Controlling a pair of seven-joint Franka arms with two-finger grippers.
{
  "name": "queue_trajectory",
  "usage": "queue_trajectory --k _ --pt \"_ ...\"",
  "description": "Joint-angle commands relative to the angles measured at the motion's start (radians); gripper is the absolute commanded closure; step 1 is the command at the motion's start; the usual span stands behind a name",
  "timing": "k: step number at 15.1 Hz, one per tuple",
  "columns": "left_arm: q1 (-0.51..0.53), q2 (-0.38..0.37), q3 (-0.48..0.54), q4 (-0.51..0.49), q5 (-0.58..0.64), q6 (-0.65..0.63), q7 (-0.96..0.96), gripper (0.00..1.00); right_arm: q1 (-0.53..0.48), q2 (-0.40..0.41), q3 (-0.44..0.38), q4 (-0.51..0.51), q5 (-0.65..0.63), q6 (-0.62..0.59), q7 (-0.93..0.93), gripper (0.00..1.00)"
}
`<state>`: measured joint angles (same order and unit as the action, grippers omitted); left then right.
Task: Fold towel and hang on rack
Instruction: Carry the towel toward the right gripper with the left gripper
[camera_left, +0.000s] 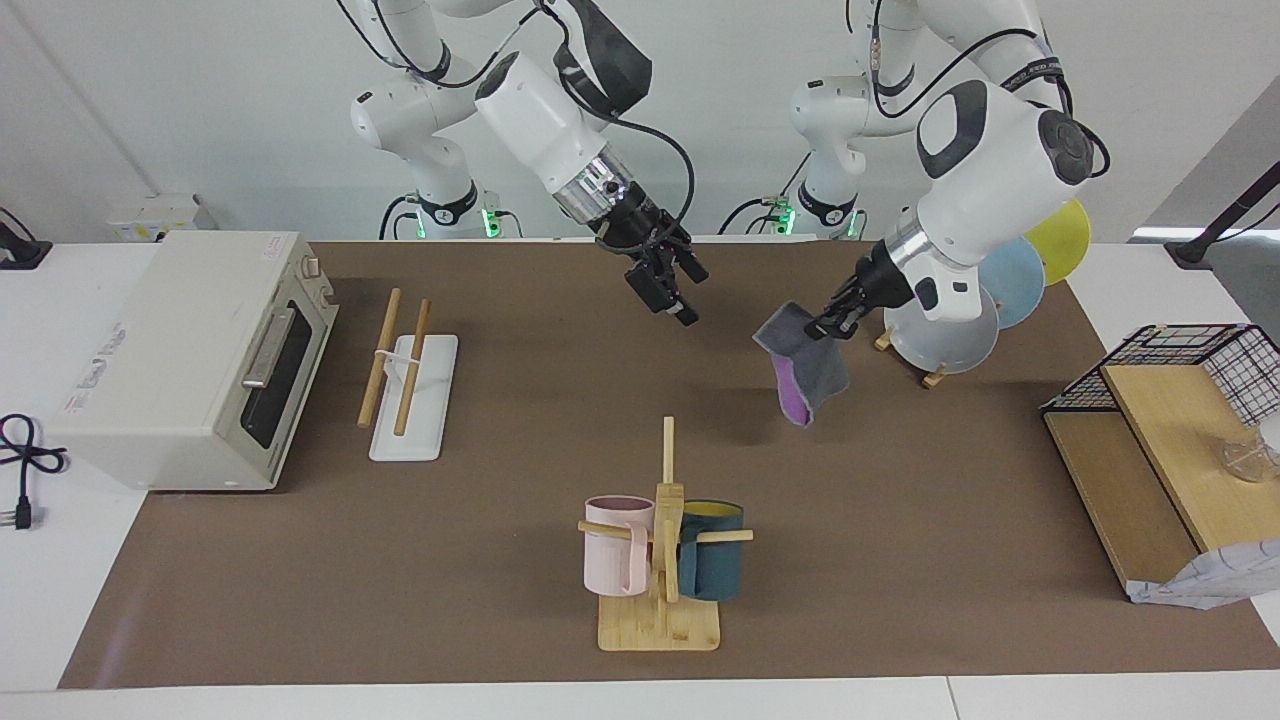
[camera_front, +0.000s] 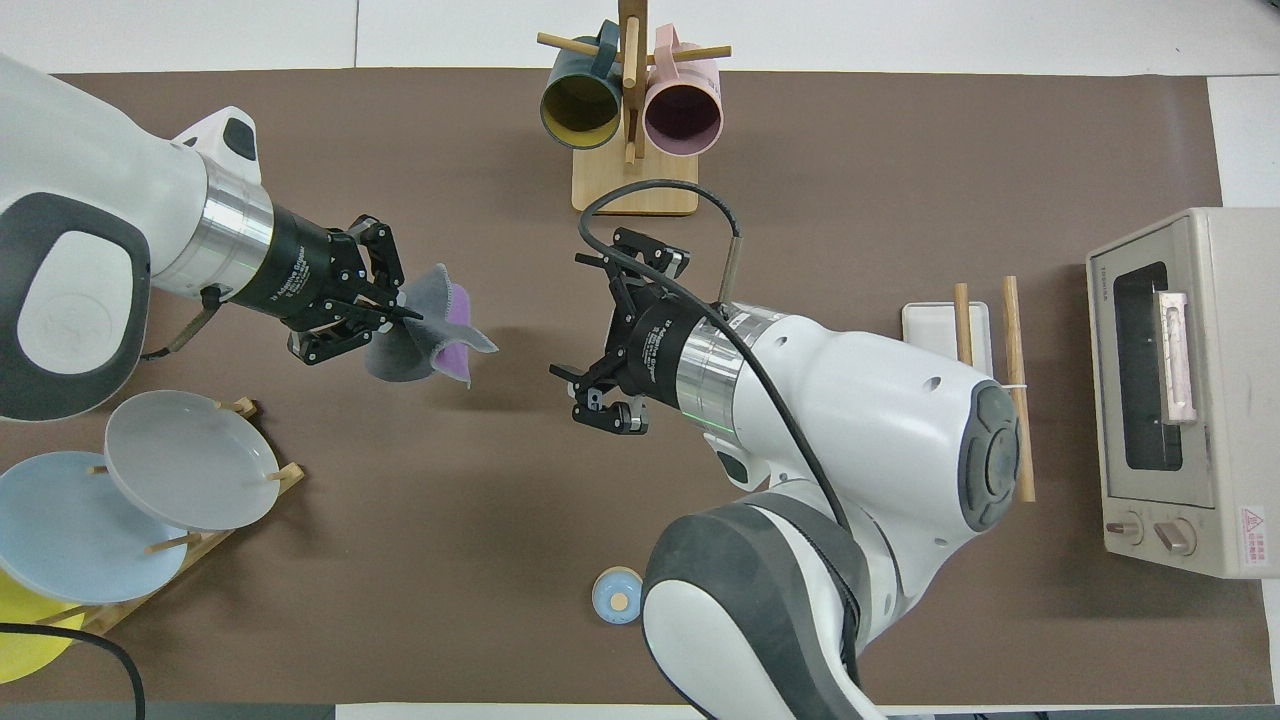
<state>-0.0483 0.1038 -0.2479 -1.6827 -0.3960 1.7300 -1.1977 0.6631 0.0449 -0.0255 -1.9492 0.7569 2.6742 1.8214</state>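
Note:
The towel (camera_left: 803, 372) (camera_front: 428, 345) hangs bunched in the air, dark grey outside with purple showing underneath. My left gripper (camera_left: 826, 326) (camera_front: 398, 312) is shut on its upper edge, over the brown mat between the plate stand and the mug tree. My right gripper (camera_left: 672, 287) (camera_front: 590, 330) hovers open and holds nothing, over the middle of the mat, a short gap from the towel. The rack (camera_left: 398, 362) (camera_front: 1010, 380), two wooden rods on a white base (camera_left: 425, 425) (camera_front: 938, 322), sits beside the toaster oven at the right arm's end; the right arm partly covers it in the overhead view.
A toaster oven (camera_left: 190, 360) (camera_front: 1170, 390) stands at the right arm's end. A mug tree (camera_left: 660, 540) (camera_front: 630, 110) with two mugs is far from the robots. A plate stand (camera_left: 960, 320) (camera_front: 150, 480) and a wire basket shelf (camera_left: 1170, 420) are at the left arm's end. A small blue round thing (camera_front: 619, 597) lies near the robots.

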Motion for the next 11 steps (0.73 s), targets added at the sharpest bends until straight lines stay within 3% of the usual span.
queue_trajectory --k 1,4,11 --pt "-0.002 -0.029 -0.048 -0.002 0.016 -0.020 -0.184 1.00 0.016 0.062 0.002 0.076 0.035 0.030 0.035 0.00" --pt "-0.004 -0.038 -0.080 -0.002 0.011 0.006 -0.310 1.00 0.073 0.104 0.002 0.082 0.036 0.105 0.026 0.00" --pt "-0.004 -0.041 -0.111 -0.006 0.006 0.048 -0.399 1.00 0.069 0.095 0.002 0.056 0.035 0.099 -0.025 0.00"
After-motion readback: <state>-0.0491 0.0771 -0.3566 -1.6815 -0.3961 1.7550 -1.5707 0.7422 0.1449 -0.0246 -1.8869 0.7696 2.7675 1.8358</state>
